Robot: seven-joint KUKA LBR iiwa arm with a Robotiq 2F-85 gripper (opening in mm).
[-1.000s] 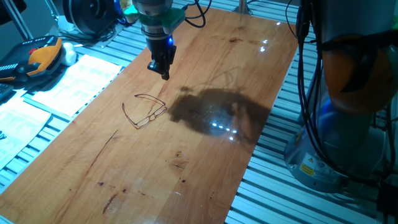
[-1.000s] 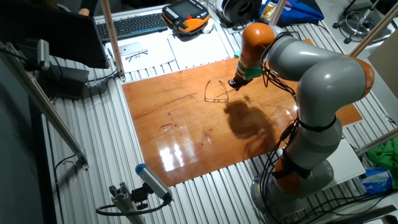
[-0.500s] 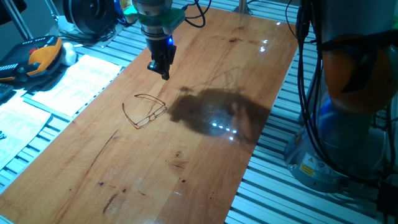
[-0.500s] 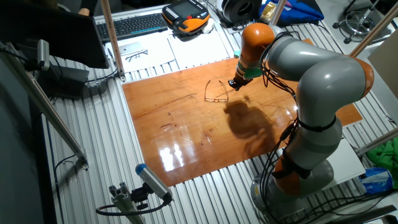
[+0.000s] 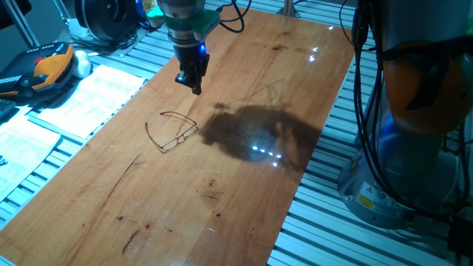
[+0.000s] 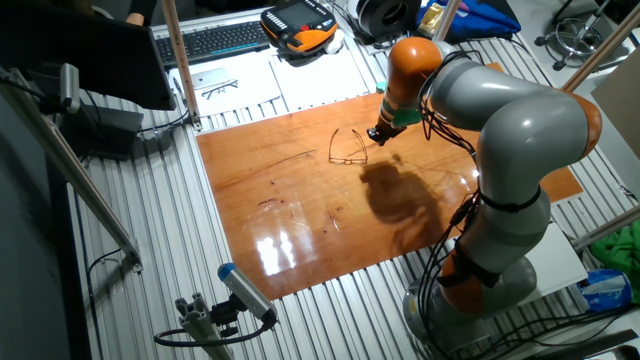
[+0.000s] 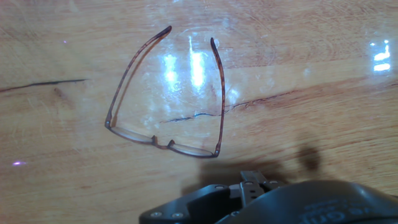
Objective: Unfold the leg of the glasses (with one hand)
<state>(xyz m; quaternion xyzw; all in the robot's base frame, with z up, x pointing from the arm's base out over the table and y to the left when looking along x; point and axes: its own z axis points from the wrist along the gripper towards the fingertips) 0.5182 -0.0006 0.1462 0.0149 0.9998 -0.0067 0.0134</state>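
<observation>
**My gripper hangs clear of glasses whose legs both look swung out**

My gripper (image 5: 196, 87) hangs above the wooden tabletop (image 5: 244, 185), beside the glasses (image 5: 171, 131) and apart from them, holding nothing. Its fingertips look pressed together in both fixed views, though they are too small and dark for me to be sure; the hand view hides them entirely.

The glasses (image 7: 168, 99) lie flat on the bare wood, in the tabletop's half toward the paper sheets (image 5: 89, 100), the front bar nearest my gripper. In the hand view both legs run away from the front bar, clearly converging toward their tips, neither lying across the rims. So I judge the unfolding done, or nearly; at most a small further opening is left.

They are very thin reddish-brown spectacles: slim rims, fine legs, light enough to skid at a touch.
</observation>
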